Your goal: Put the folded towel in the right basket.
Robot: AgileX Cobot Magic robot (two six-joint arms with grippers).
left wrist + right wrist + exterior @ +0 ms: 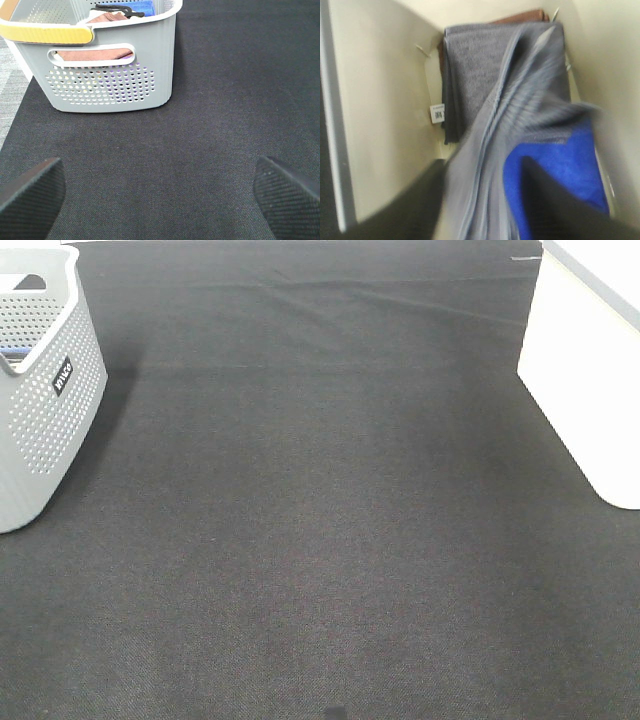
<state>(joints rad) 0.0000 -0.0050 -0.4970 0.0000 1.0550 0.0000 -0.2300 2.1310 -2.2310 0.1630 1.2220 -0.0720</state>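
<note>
The right basket [590, 380] is white and stands at the mat's right edge. The right wrist view looks down into it [380, 100] and is blurred. My right gripper [482, 167] is inside it, its jaws narrowed on a grey folded towel [520, 100] that stretches down from the fingers. A blue cloth [560, 170] lies beside one finger. My left gripper [160, 195] is open and empty, low over the black mat, facing the grey basket [110, 75]. Neither gripper shows in the exterior view.
The grey perforated basket [45, 410] stands at the mat's left edge and holds brown and blue towels [95, 52]. In the white basket another grey towel [470, 60] lies on a brown one [520, 17]. The black mat [320, 540] covers the table.
</note>
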